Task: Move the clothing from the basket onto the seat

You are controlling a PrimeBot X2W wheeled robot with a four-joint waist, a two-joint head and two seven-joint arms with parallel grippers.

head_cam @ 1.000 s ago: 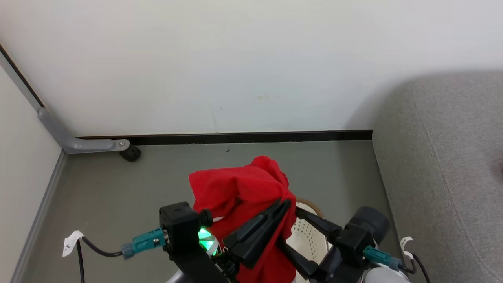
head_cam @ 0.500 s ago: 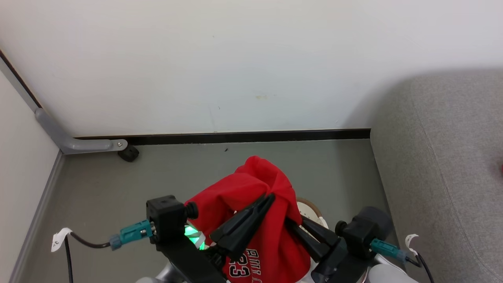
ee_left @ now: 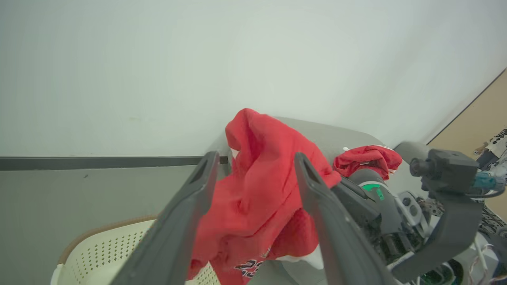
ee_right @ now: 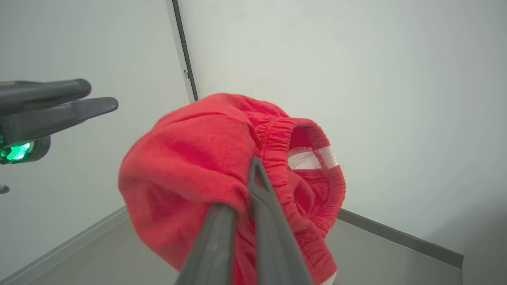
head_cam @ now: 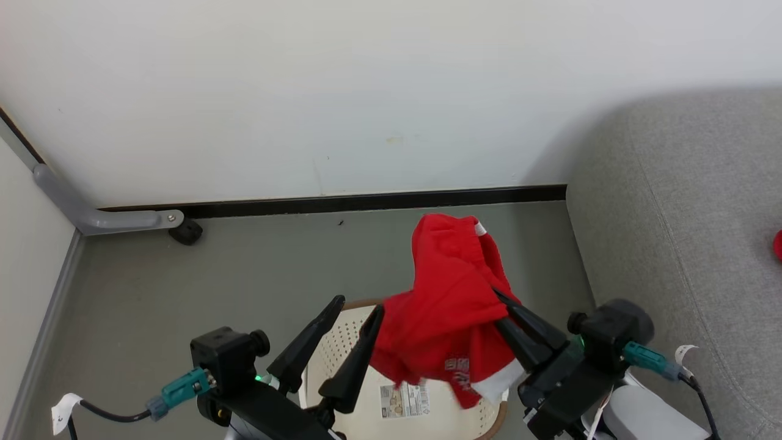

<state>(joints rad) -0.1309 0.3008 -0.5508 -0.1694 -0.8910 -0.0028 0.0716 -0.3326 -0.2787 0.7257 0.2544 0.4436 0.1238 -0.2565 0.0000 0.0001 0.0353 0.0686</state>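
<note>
A bright red piece of clothing (head_cam: 449, 299) hangs above the cream perforated basket (head_cam: 333, 354), pinched by my right gripper (head_cam: 498, 298), which is shut on a fold near its elastic waistband (ee_right: 277, 134). White trim and a number print show at its lower edge. My left gripper (head_cam: 357, 305) stands open just left of the cloth, its fingers (ee_left: 206, 174) apart with the clothing (ee_left: 257, 190) beyond them, not held. The basket floor shows a paper label (head_cam: 402, 400). The grey seat (head_cam: 690, 244) lies to the right, with another red garment (ee_left: 366, 160) on it.
A white wall with a black baseboard (head_cam: 366, 203) closes the far side. A grey metal bracket and a black caster (head_cam: 185, 232) sit at the far left corner. Grey floor (head_cam: 244, 275) spreads between wall and basket. Cables trail from both wrists.
My right gripper shut on the clothing, then my left gripper opened and let go of it. The clothing now hangs from the right gripper, further right, uncovering the basket.
</note>
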